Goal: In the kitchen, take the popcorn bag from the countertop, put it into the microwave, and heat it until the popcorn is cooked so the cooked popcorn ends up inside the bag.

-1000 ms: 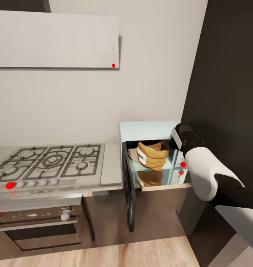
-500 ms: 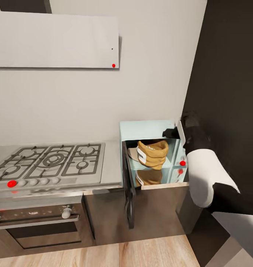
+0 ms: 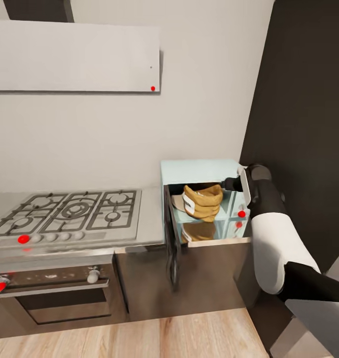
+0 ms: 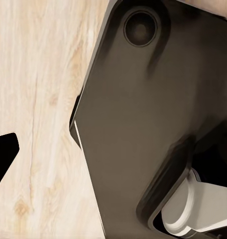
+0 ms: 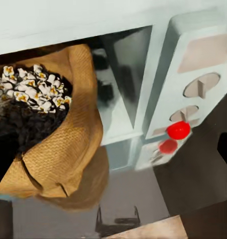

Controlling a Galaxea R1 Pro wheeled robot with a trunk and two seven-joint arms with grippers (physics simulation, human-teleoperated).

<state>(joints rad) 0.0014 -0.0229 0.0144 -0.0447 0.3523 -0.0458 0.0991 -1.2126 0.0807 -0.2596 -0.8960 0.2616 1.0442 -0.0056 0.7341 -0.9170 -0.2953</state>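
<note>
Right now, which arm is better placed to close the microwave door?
Right. The right gripper is at the microwave, across from the open door; the popcorn bag sits inside. The left wrist view faces the floor.

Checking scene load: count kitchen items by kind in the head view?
Microwave: 1
Popcorn bag: 1
Hob: 1
Oven: 1
Hood: 1
Total: 5
</note>
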